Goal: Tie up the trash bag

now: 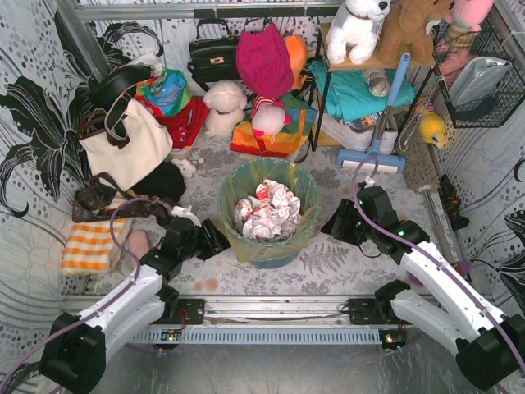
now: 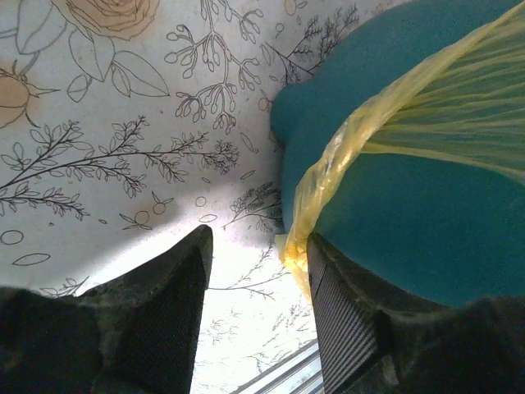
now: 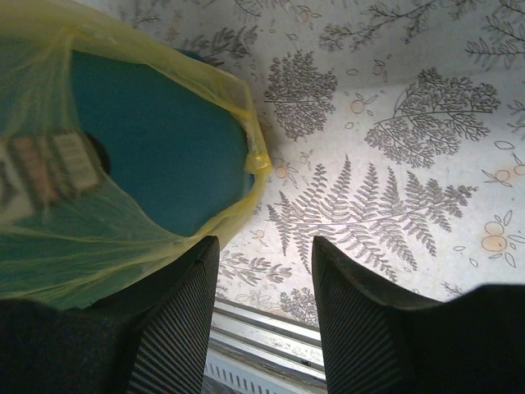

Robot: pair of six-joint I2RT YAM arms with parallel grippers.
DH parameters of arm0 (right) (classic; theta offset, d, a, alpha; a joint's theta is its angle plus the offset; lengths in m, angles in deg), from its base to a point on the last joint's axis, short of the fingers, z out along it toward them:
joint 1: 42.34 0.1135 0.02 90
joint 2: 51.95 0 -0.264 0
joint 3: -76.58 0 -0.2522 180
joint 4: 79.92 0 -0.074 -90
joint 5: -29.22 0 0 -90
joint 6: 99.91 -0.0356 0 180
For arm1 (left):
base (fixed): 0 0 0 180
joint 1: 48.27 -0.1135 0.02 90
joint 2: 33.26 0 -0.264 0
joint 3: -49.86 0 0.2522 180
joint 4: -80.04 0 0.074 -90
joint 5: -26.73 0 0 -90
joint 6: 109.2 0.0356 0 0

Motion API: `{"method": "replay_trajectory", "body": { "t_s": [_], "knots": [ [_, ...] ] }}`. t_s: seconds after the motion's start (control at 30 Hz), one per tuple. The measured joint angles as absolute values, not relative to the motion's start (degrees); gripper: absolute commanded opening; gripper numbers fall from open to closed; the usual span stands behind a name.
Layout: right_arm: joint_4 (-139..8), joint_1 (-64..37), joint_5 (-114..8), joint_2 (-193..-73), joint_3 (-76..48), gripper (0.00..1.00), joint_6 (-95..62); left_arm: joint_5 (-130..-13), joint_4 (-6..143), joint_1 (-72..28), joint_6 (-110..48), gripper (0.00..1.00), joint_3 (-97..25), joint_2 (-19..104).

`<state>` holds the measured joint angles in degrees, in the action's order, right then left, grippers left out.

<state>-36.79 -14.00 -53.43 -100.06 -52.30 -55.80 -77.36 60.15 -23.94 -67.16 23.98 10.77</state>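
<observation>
Trash bag (image 1: 246, 176) lines the bin (image 1: 275, 258) on the bench (image 1: 328, 264), paper (image 1: 267, 210) inside. Thin, light, slippery film; likely tears. Left hand (image 2: 258, 246) and right hand (image 3: 264, 246) both half open, empty, beside it. Grab the bunched rim (image 2: 328, 174).

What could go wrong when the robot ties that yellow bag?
The trash bag is thin; its edge hangs beside the open left hand, so a rough pull might tear it. It is folded over the bin, so tugging could tip the bin. The open right hand sits beside the bag and might close on nothing.
</observation>
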Motion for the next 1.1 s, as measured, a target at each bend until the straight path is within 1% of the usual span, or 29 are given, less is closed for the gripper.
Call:
{"method": "replay_trajectory", "body": {
  "t_s": [0.07,0.1,0.3,0.5,0.57,0.6,0.63,0.8,1.1],
  "knots": [
    [-37.0,-14.0,-52.8,-100.5,-52.3,0.48,-55.8,-78.0,62.4,-23.9,-67.2,0.59,25.3,11.6],
    [-37.1,-14.0,-52.5,-100.8,-52.3,0.48,-55.8,-78.4,63.5,-23.9,-67.2,0.58,25.8,11.9],
    [-37.1,-14.0,-50.6,-101.3,-52.8,0.47,-55.8,-80.6,69.1,-23.9,-67.4,0.42,27.1,12.8],
    [-37.1,-14.0,-49.8,-100.6,-53.4,0.46,-56.0,-82.3,71.5,-23.9,-69.5,0.15,28.1,9.1],
    [-37.0,-14.0,-49.6,-100.9,-53.4,0.46,-56.0,-82.3,71.6,-23.9,-70.1,0.07,28.1,8.1],
    [-37.0,-14.0,-49.5,-101.2,-53.3,0.46,-56.0,-82.1,71.6,-23.9,-70.2,0.01,28.1,7.8],
    [-37.0,-14.0,-49.2,-101.7,-53.0,0.46,-56.0,-82.0,71.6,-23.9,-70.4,0.0,28.1,7.8],
    [-37.0,-14.0,-48.7,-104.4,-50.9,0.46,-55.4,-80.1,69.6,-23.9,-70.7,0.0,28.0,8.8],
    [-36.8,-14.0,-48.7,-106.6,-48.8,0.46,-54.0,-69.1,54.3,-23.9,-70.0,0.0,20.9,5.7]
  ]
}}
